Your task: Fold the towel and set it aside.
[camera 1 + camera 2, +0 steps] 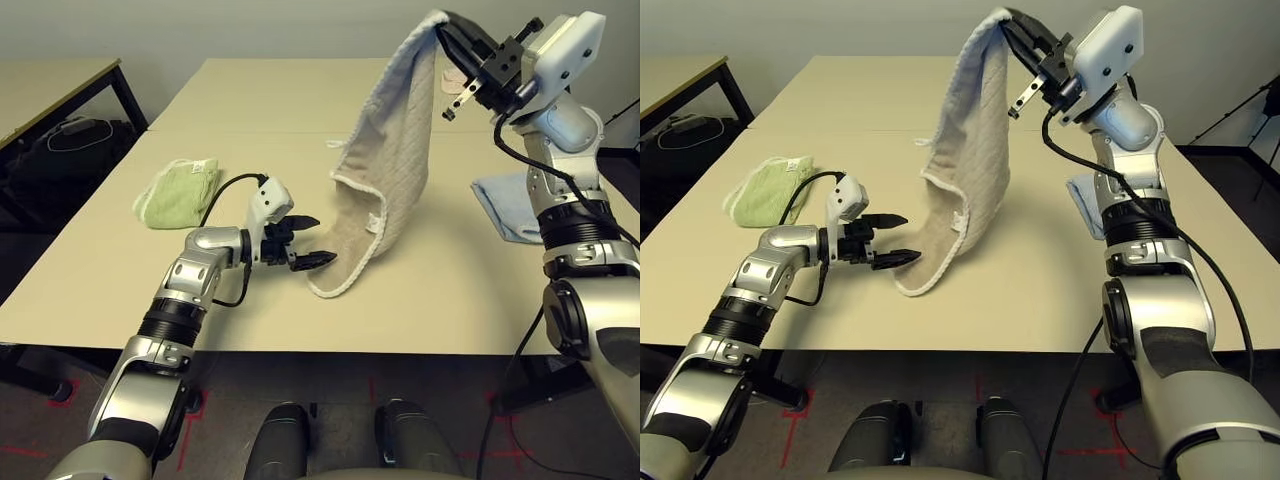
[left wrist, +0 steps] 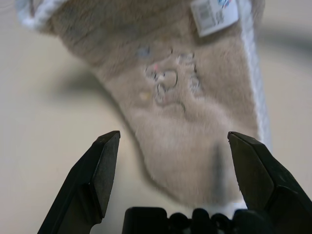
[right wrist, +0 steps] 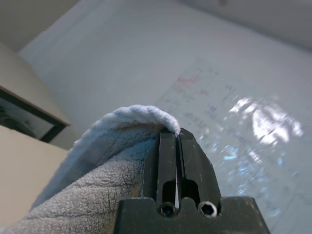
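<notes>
1. My left gripper [image 1: 310,243] sits low in the left-centre of the left eye view, just above the table [image 1: 450,310]. Its two black fingers are spread wide with nothing between them, tips just beside the towel's bottom fold; I cannot tell whether they touch it.
2. One beige towel [image 1: 385,165] hangs in the middle of the frame. Its lower end rests on the table just right of my left gripper, and the rest rises to the upper right. My left wrist view shows one white tag [image 2: 213,15] sewn near its white-stitched edge, beyond my open fingers.
3. My right gripper [image 1: 447,34] is raised in the upper right of the frame, its two fingers pinched tight on the towel's top corner, so the cloth drapes down from it.
4. Farther back lie two other folded cloths: one light green towel [image 1: 178,192] at the left of the frame and one light blue towel [image 1: 505,205] at the right, partly behind my right arm.
5. At the far upper left stands one second table [image 1: 50,85].
</notes>
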